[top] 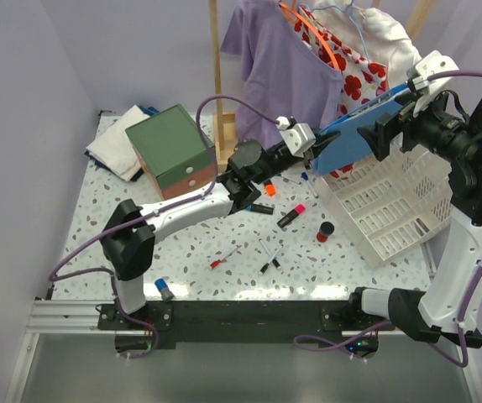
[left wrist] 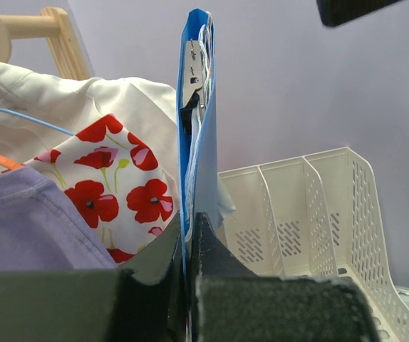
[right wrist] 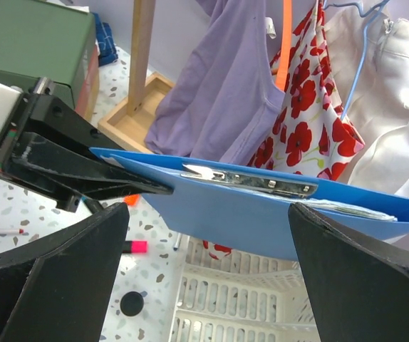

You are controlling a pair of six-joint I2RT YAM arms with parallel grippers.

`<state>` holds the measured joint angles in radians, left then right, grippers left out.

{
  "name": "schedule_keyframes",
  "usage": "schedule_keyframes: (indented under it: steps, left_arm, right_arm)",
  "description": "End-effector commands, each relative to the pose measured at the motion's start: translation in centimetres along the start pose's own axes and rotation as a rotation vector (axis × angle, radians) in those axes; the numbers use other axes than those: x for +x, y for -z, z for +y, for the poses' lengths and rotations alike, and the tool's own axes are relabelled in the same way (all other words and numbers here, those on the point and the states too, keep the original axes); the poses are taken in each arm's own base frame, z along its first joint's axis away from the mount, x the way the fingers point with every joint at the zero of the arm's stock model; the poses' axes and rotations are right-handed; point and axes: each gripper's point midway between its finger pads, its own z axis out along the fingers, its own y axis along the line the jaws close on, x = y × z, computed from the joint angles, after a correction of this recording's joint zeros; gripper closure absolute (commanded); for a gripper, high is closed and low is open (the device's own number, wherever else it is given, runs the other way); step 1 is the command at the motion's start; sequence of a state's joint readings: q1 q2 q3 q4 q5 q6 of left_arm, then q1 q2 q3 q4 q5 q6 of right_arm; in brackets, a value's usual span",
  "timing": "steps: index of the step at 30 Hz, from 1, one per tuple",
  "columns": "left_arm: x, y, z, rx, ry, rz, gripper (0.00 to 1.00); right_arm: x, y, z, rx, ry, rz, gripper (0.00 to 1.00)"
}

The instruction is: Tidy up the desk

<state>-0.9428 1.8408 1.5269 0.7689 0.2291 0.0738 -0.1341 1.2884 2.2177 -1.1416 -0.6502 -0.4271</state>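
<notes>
A blue clip folder with a metal clip and papers inside hangs in the air over the white slotted file tray. My left gripper is shut on its left edge; in the left wrist view the folder rises edge-on from between the pinched tips. My right gripper is open at the folder's right end. In the right wrist view its two fingers stand wide apart under the folder without touching it. The speckled desk lies below.
A green box with drawers and folded white cloth sit at the back left. Pens, markers, a black cap and a blue-capped item lie scattered. Clothes on hangers hang behind the tray.
</notes>
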Motion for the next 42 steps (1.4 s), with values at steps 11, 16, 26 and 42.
schedule_keyframes:
  steps: [11, 16, 26, 42]
  left_arm:
    - [-14.2, 1.7, 0.0, 0.001, -0.029, -0.291, 1.00]
    - [-12.9, 0.8, -0.3, 0.007, -0.007, -0.268, 1.00]
    - [-8.8, -1.5, -0.7, 0.027, 0.028, -0.215, 1.00]
    - [-0.5, -5.9, -1.1, 0.027, 0.142, -0.208, 1.00]
  right_arm:
    - [-0.9, 1.1, 1.3, -0.024, -0.004, -0.038, 0.01]
    - [-1.1, 1.3, 1.5, -0.032, -0.001, -0.044, 0.01]
    - [-1.4, 1.4, 1.9, -0.052, -0.001, -0.052, 0.01]
    - [-1.2, 0.9, 2.8, -0.115, -0.021, -0.058, 0.01]
